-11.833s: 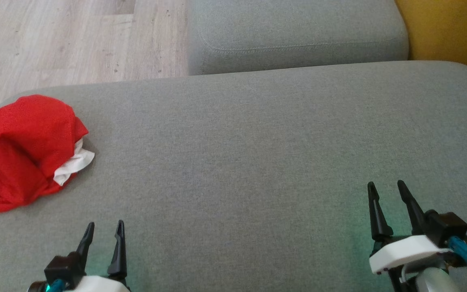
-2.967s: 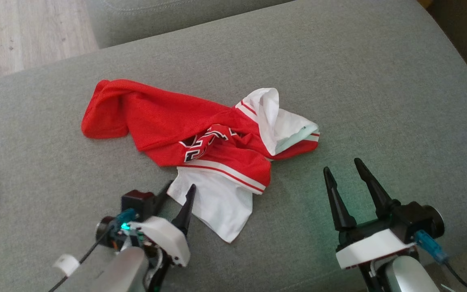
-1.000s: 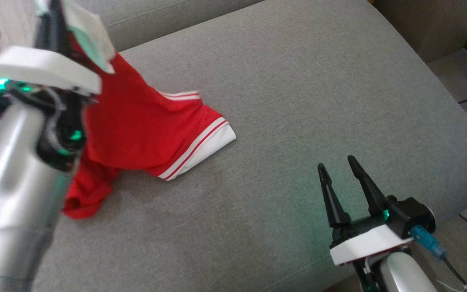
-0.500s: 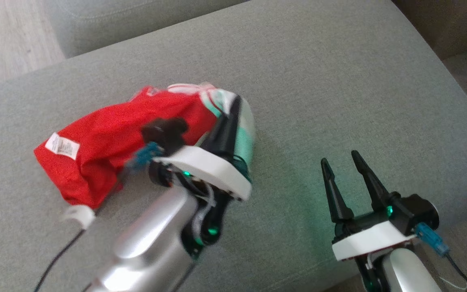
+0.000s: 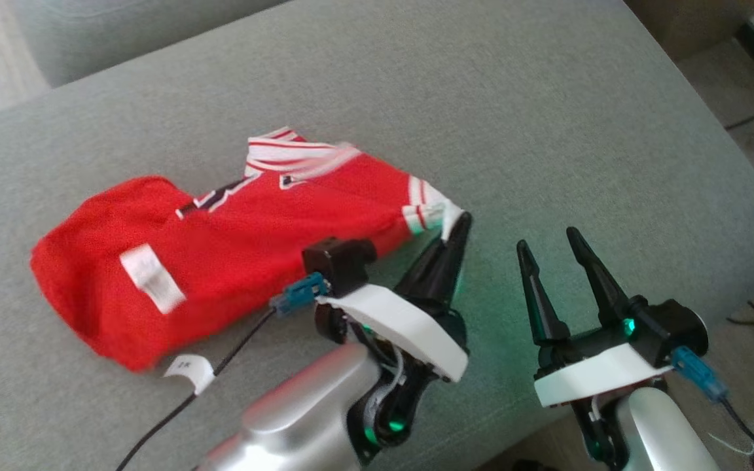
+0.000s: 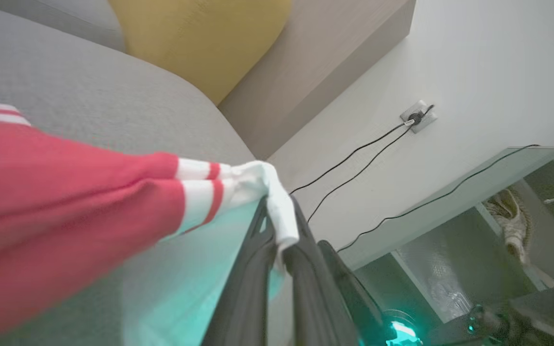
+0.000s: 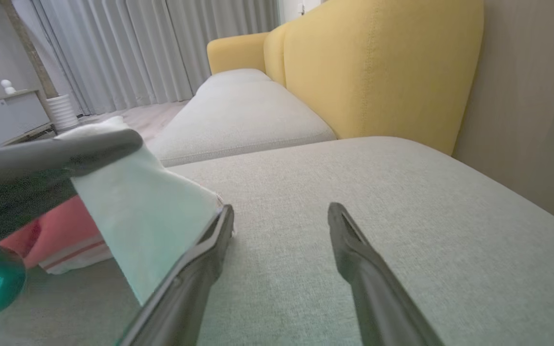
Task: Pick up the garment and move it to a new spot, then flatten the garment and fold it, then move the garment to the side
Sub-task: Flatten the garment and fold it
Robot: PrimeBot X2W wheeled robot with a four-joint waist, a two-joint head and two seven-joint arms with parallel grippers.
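Left gripper clamped on white hem corner of red jersey

Lies bunched on grey sofa cushion, label up, right end drawn taut toward the pinch. Looks light, soft and limp: likely to sag and bunch, not break. Best taken at two hem corners well apart to pull flat. Reaches in low from the lower left, forearm slanting up the head view, closed fingertips nipping a fold of white cloth. Leaves right gripper just beside, jaws spread wide, holding nothing.
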